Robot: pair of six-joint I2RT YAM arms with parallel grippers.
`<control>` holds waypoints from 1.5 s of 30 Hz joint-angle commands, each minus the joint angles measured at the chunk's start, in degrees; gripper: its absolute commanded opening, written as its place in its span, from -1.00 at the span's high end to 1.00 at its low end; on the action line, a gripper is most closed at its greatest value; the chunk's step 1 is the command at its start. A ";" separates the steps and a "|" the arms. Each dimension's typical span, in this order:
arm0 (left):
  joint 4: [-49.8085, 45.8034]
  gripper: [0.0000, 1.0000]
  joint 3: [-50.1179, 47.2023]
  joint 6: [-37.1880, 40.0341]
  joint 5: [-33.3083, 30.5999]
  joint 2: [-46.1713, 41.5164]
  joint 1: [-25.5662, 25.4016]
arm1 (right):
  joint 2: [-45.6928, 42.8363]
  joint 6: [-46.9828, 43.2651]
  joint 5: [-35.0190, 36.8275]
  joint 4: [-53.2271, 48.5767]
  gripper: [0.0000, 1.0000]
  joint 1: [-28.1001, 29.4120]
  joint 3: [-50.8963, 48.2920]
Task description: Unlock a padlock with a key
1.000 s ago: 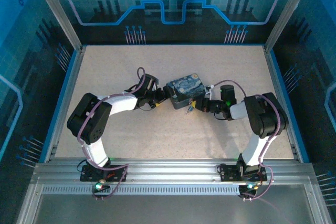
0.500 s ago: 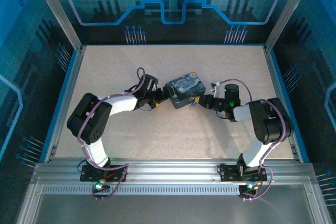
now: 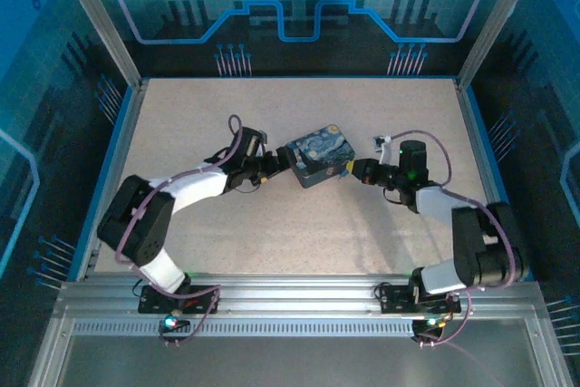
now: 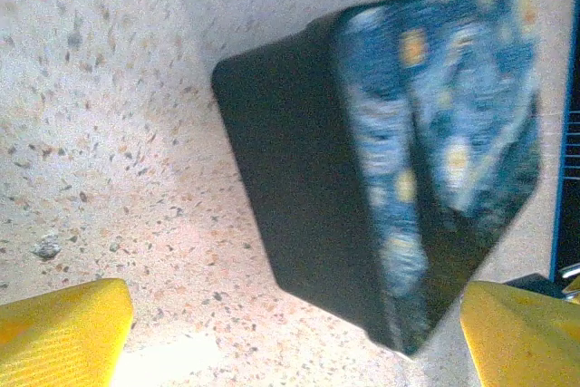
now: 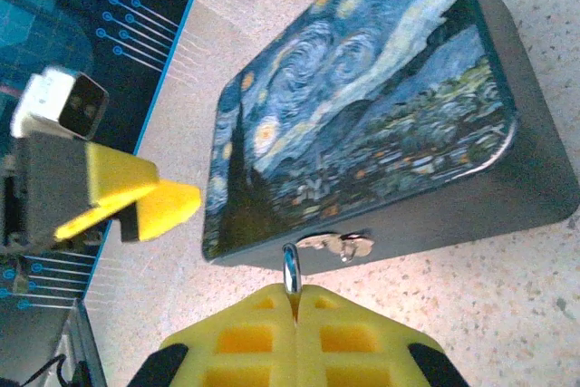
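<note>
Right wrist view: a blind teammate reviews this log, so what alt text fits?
The right gripper, shut, pinches a thin metal piece at the front edge of a tin painted with blue and yellow swirls. The left gripper hovers near the tin, at picture left.

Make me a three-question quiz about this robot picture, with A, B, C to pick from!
1. Where is the tin? A) between the left tool and right tool B) in a corner C) on an arm
2. What colour are the tool fingers? A) red B) yellow C) green
3. How is the left tool? A) shut tight B) gripping a cup C) wide open
Answers: 1 A, a tool sits at each side of it; 2 B, both wrist views show yellow; 3 C, its fingers stand far apart.
</note>
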 commanded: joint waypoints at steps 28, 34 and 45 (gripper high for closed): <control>-4.95 -0.98 -15.86 12.92 -25.54 -33.47 0.07 | -10.19 -8.43 2.37 -56.40 0.89 15.61 7.82; -4.75 -0.97 -16.92 12.23 -25.57 -34.26 0.08 | -1.44 -8.74 1.77 -52.36 0.88 18.14 9.36; -5.45 -0.98 -17.03 12.60 -26.06 -34.89 0.25 | 7.58 -8.14 2.24 -47.21 0.87 19.22 11.12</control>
